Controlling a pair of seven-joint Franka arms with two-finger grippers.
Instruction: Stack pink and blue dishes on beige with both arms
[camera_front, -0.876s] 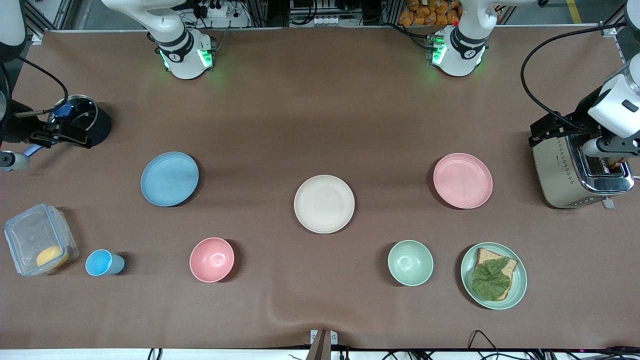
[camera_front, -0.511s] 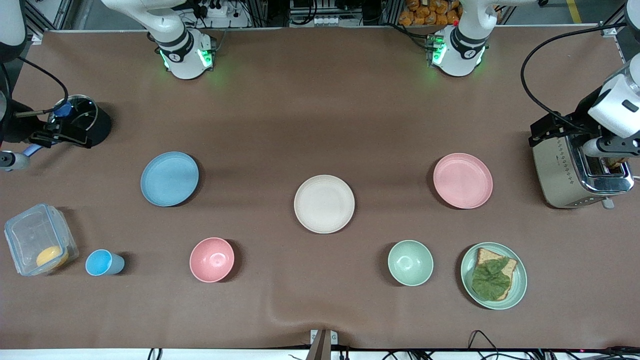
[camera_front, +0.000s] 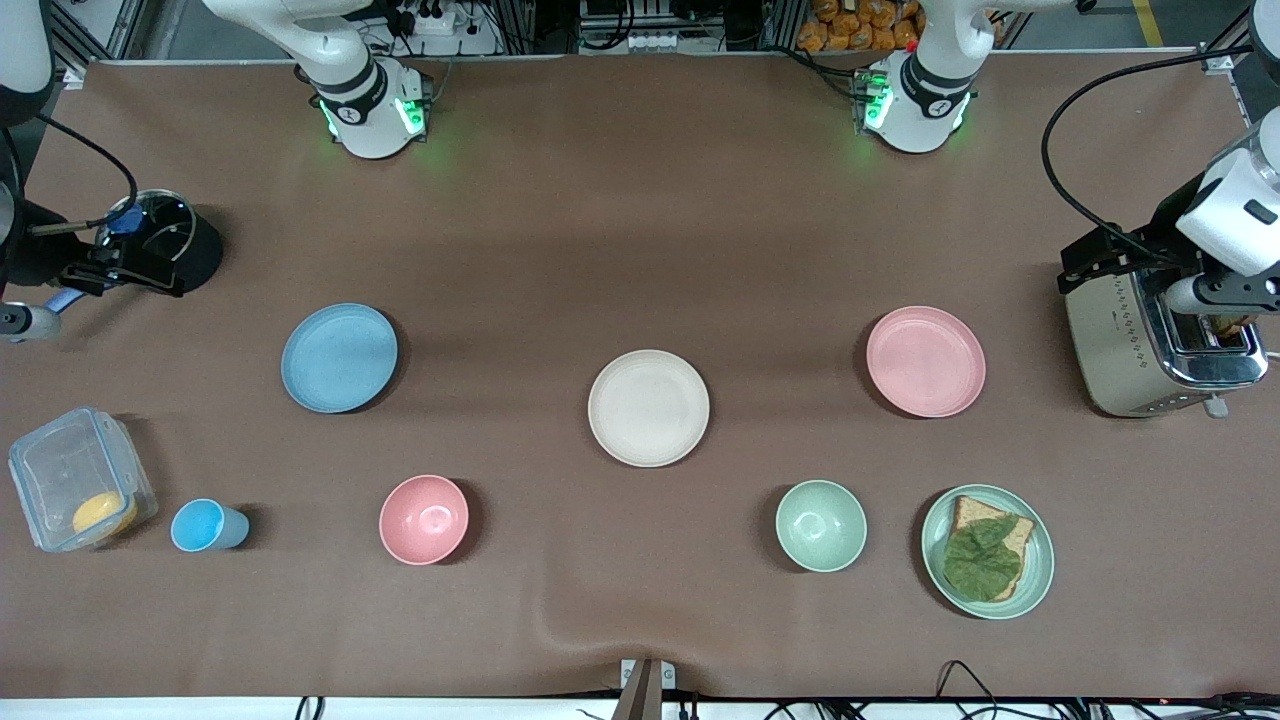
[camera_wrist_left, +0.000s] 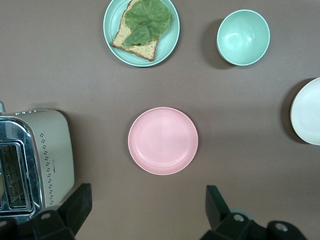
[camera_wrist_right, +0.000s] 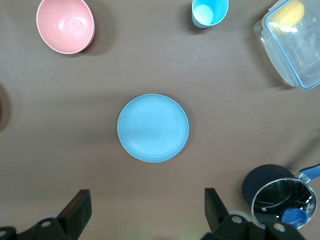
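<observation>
Three equal plates lie in a row on the brown cloth. The beige plate (camera_front: 648, 407) is in the middle. Toward the right arm's end lies the blue plate (camera_front: 339, 357) (camera_wrist_right: 153, 127), toward the left arm's end the pink plate (camera_front: 925, 361) (camera_wrist_left: 163, 140). My left gripper (camera_wrist_left: 147, 192) hangs open and empty high over bare cloth, just to the bases' side of the pink plate. In the same way my right gripper (camera_wrist_right: 146, 192) hangs open and empty by the blue plate. Both hands show in the front view.
Nearer the front camera stand a pink bowl (camera_front: 424, 519), a blue cup (camera_front: 207, 525), a clear box (camera_front: 78, 478), a green bowl (camera_front: 821, 525) and a green plate with toast (camera_front: 987, 551). A toaster (camera_front: 1155, 345) and a pot (camera_front: 160, 235) stand at the table's ends.
</observation>
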